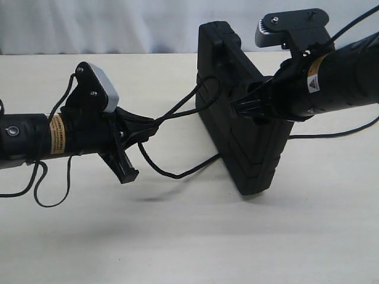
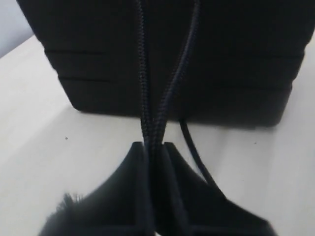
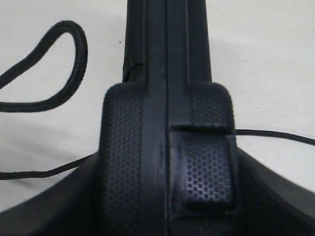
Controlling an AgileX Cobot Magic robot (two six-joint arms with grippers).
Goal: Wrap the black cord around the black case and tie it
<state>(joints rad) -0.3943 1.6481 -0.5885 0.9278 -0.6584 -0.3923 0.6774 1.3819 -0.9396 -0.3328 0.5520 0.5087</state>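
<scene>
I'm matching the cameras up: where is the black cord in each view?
Exterior: black cord stretches from the left gripper to the black case, left of centre.
Left wrist: two strands run from the gripper across the case.
Right wrist: a loop on the table beside the case.
Shared landmark: black case.

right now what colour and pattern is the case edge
The case is black with a fine dimpled, honeycomb-like texture; right wrist view shows it best.

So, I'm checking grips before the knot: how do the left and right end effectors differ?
Jaws: the left end effector is shut, the right end effector stands wider. Load: the left pinches two strands of the black cord, the right clamps the black case. Both are gripping.
</scene>
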